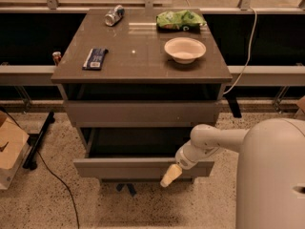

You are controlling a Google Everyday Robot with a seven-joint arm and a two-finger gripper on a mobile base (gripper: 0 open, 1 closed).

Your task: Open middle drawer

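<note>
The middle drawer (124, 168) is seen drawn out of the cabinet (143, 112) toward 6 o'clock, its dark interior exposed behind the front panel. The gripper (170, 176) is held at the right part of that front, at about 4 o'clock from the drawer's centre, on the end of the white arm (217, 140). Whether it is apart or together cannot be told. On the cabinet top, a bowl (185, 49) is set at 2 o'clock, a green bag (180, 20) at 1 o'clock, a can (114, 15) at 11 o'clock and a dark packet (95, 58) at 9 o'clock.

On the brown tabletop (138, 63) I see a round white bowl (185, 49), a crinkled green bag (180, 20), a sideways silver can (114, 15) and a flat dark packet (95, 58).
</note>
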